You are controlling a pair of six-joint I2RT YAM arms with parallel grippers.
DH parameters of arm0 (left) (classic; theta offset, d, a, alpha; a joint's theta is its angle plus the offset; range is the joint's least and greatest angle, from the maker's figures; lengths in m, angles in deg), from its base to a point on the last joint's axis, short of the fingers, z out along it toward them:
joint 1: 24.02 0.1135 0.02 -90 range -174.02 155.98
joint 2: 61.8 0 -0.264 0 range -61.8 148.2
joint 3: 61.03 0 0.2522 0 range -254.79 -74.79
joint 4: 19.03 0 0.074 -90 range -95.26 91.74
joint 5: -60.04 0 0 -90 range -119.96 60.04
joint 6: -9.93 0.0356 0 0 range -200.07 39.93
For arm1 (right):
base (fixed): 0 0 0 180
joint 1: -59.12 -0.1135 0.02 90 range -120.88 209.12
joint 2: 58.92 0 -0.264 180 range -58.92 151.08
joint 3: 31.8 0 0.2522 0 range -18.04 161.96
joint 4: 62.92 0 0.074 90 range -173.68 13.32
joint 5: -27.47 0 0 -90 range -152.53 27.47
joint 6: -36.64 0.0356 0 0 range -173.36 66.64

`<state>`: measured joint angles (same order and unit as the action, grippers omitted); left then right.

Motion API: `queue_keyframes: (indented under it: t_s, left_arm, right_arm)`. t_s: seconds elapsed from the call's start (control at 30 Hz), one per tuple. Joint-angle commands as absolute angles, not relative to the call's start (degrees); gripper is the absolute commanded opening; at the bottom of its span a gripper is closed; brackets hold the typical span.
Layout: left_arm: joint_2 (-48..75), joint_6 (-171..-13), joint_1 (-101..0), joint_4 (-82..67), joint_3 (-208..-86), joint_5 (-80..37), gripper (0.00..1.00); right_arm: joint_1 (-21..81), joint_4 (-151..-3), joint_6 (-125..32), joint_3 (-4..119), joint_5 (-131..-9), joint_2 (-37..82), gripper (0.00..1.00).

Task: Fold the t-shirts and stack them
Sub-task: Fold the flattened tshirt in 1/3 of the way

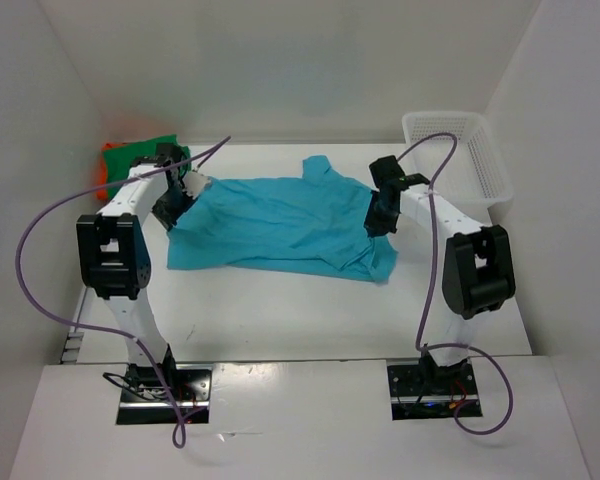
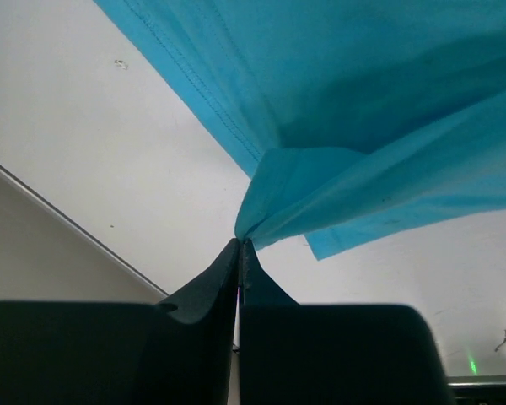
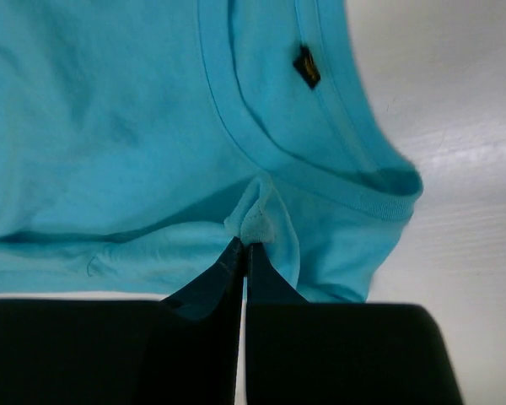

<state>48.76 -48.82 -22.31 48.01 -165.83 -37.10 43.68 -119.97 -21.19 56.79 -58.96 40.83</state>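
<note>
A light turquoise t-shirt [image 1: 280,225] lies spread across the middle of the table, stretched between both arms. My left gripper [image 2: 240,243] is shut on a pinch of its hem edge [image 2: 274,198] at the shirt's left end [image 1: 185,200]. At the shirt's right end [image 1: 375,225], my right gripper [image 3: 243,245] is shut on a bunched fold of cloth [image 3: 257,215] just below the neckband [image 3: 270,152]. A dark green t-shirt [image 1: 150,150] lies over an orange t-shirt [image 1: 106,172] in the far left corner, behind the left arm.
A white mesh basket [image 1: 458,150] stands at the far right by the wall. White walls close in the table on the left, back and right. Purple cables loop off both arms.
</note>
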Motion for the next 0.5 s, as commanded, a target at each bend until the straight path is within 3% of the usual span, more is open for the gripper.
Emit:
queue_keyframes:
  t_s: [0.0,0.17,0.27,0.3,0.33,0.37,0.43,0.47]
  left_arm:
    - [49.72,-49.75,-22.09,45.98,-168.30,-40.94,0.03]
    - [51.93,-49.75,-22.09,44.23,-168.92,-42.36,0.03]
    - [52.98,-49.75,-22.09,42.82,-168.92,-42.97,0.09]
    - [52.98,-50.44,-22.09,42.81,-168.92,-42.97,0.17]
    - [52.98,-50.97,-22.09,42.81,-169.44,-42.01,0.54]
    - [52.98,-50.98,-21.57,42.81,-169.44,-40.44,0.61]
    - [52.37,-51.50,-18.85,46.39,-171.02,-30.91,0.71]
    - [52.37,-52.03,-17.36,47.55,-171.55,-27.71,0.72]
  right_arm:
    - [44.62,-116.58,-26.10,64.38,-56.82,43.03,0.00]
    - [45.15,-118.51,-28.83,68.79,-55.76,49.01,0.00]
    - [45.15,-118.52,-30.24,70.28,-55.76,50.41,0.00]
    - [45.15,-118.52,-30.24,71.07,-55.24,51.11,0.00]
    - [45.15,-118.52,-30.76,71.08,-55.85,51.12,0.02]
    - [45.15,-118.52,-30.77,71.95,-55.85,51.82,0.08]
    - [45.15,-119.04,-30.77,73.71,-56.64,52.35,0.34]
    - [45.15,-119.05,-30.77,74.33,-57.43,52.35,0.42]
